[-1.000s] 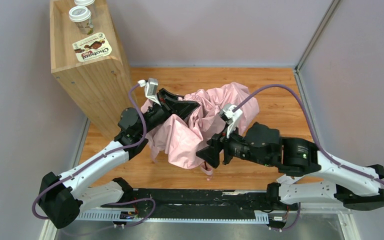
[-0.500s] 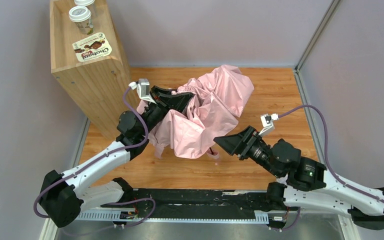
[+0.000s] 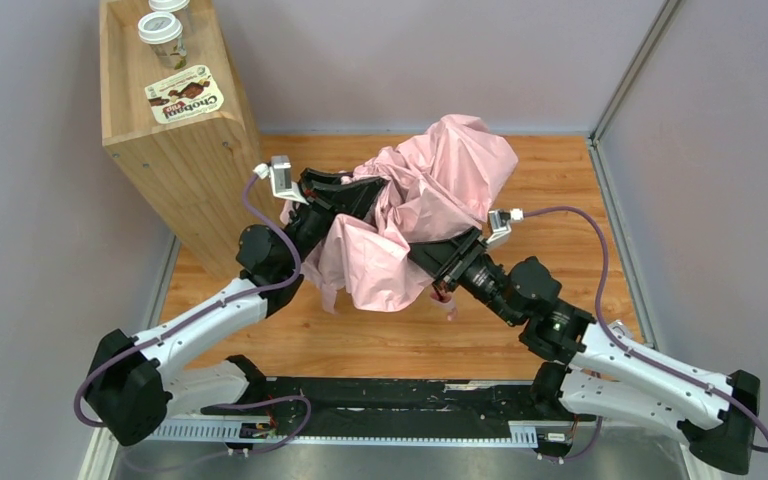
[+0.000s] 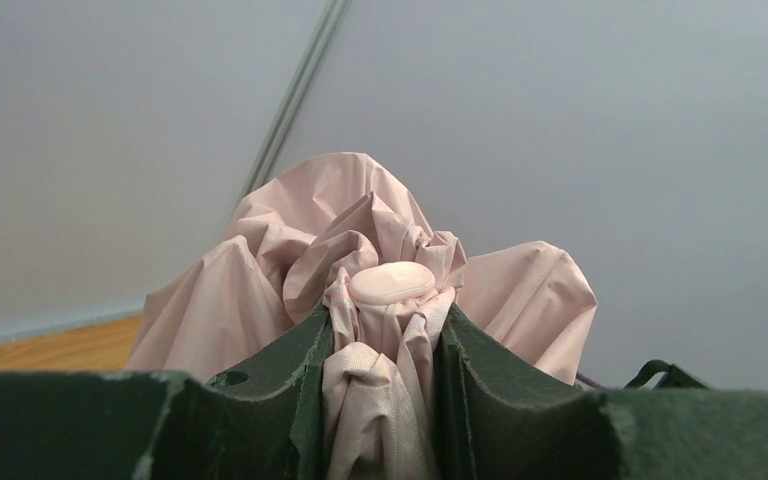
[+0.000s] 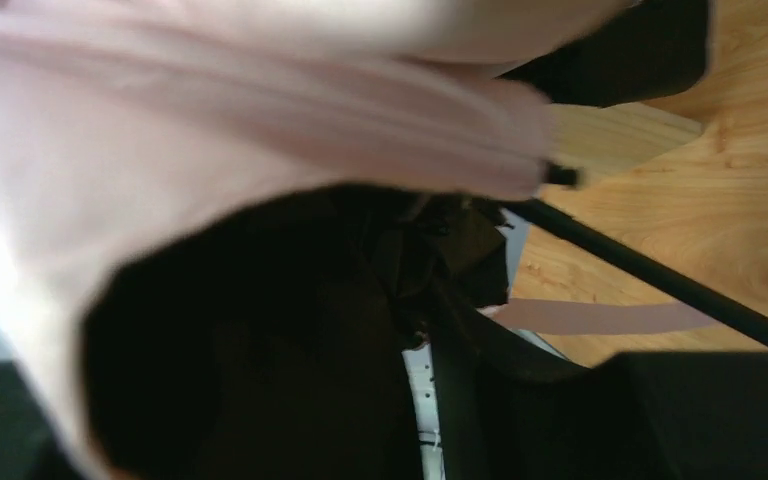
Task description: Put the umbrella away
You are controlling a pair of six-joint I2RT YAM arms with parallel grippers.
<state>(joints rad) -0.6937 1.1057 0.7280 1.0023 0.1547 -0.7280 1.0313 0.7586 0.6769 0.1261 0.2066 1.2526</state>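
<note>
The umbrella [image 3: 440,185] is a crumpled pale pink canopy, half collapsed, over the middle of the wooden floor. My left gripper [image 3: 360,192] is shut on its gathered top; in the left wrist view the gripper [image 4: 385,375] pinches bunched fabric just below the pink cap [image 4: 392,283]. My right gripper [image 3: 425,255] reaches in under the canopy's near edge, its tips hidden by fabric. The right wrist view is dark under the cloth: the gripper [image 5: 420,335] cannot be read. A black rib [image 5: 660,282] and the thin pink strap [image 5: 600,317] show there.
A tall wooden shelf box [image 3: 185,150] stands at the back left, close to my left arm, with two lidded cups [image 3: 163,28] and a yogurt pack [image 3: 185,100] on it. Grey walls close in the back and right. A black rail [image 3: 390,395] runs along the near edge.
My right arm pulled back clear of the umbrella, then swung in again under its near edge. My left gripper kept its hold and the canopy shifted slightly back and up.
</note>
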